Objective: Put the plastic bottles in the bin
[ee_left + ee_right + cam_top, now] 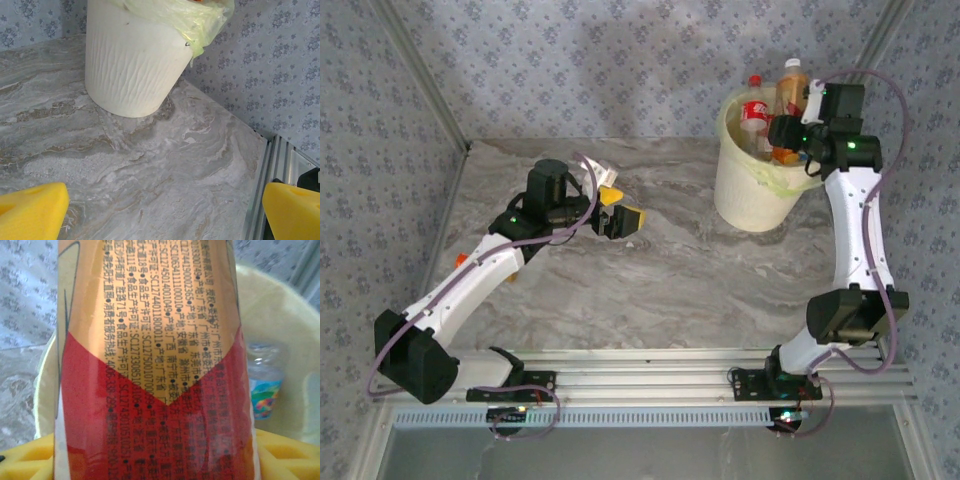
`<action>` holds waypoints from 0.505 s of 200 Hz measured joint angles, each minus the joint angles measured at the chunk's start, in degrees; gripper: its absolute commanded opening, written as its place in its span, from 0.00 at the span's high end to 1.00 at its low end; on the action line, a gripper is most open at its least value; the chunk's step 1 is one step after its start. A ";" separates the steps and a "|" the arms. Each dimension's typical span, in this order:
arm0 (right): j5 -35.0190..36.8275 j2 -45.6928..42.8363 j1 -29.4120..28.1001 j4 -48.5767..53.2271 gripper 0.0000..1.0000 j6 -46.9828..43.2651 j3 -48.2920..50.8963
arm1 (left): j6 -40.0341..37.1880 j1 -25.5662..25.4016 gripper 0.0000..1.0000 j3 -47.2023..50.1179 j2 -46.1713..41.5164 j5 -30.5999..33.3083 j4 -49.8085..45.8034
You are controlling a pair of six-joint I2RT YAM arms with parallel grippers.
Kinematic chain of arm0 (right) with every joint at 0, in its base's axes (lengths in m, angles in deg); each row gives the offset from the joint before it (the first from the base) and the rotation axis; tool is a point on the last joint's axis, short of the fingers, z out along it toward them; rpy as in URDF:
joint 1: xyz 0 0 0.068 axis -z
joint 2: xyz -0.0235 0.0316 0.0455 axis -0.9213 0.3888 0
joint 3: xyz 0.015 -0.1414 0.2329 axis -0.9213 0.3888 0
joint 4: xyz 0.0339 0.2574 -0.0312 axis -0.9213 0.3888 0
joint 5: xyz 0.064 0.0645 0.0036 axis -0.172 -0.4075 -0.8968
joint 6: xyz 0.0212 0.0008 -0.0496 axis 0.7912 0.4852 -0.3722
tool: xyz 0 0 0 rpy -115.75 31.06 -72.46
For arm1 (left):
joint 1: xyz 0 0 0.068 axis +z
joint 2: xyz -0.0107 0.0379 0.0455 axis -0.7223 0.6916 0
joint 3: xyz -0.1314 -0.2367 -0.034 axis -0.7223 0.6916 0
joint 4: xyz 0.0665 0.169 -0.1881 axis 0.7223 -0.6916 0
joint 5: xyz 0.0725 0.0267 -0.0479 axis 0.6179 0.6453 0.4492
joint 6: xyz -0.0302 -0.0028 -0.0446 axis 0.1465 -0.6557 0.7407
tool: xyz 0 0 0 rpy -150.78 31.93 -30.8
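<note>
**Bin** [745,195], cream-white, with a pale yellow-green liner [200,25] folded over its rim, standing at the far right of the marbled surface [650,290]. Plastic bottles stand inside it: a red-labelled bottle [754,112] with a red cap at the left, and an orange bottle [793,85] with a pale cap just beside it.

**Right claw** [788,135], over the bin's mouth, closed part-way on a held bottle [150,340]. The right wrist view shows that bottle upright between the yellow fingers [25,460]. Its orange and red label is printed with small black text. The bin's inner wall lies behind it, and a small clear bottle [264,385] with a many-coloured label sits deeper in the bin at the right. From above, the claw's body covers the grip, so whether the orange bottle is the held one cannot be told.

**Left claw** [620,215], near the middle of the surface and well apart from the bin, spread wide and holding nothing. The left wrist view puts its two yellow fingertips [30,210] at the lower corners, with bare surface between them. Beyond stands the bin's ribbed outer wall, a texture the overhead view does not resolve.
</note>
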 measured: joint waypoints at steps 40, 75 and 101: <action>1.60 0.07 3.93 0.00 0.39 -1.05 -1.14 | 0.00 -0.02 0.00 0.00 0.00 0.02 0.00; 4.79 1.42 5.18 -0.09 0.39 -2.54 -1.14 | 0.02 -0.02 0.00 0.00 0.24 -0.02 0.02; 8.20 3.82 5.18 -0.79 0.39 -3.21 -1.11 | 0.02 -0.26 0.00 0.00 0.61 -0.02 0.02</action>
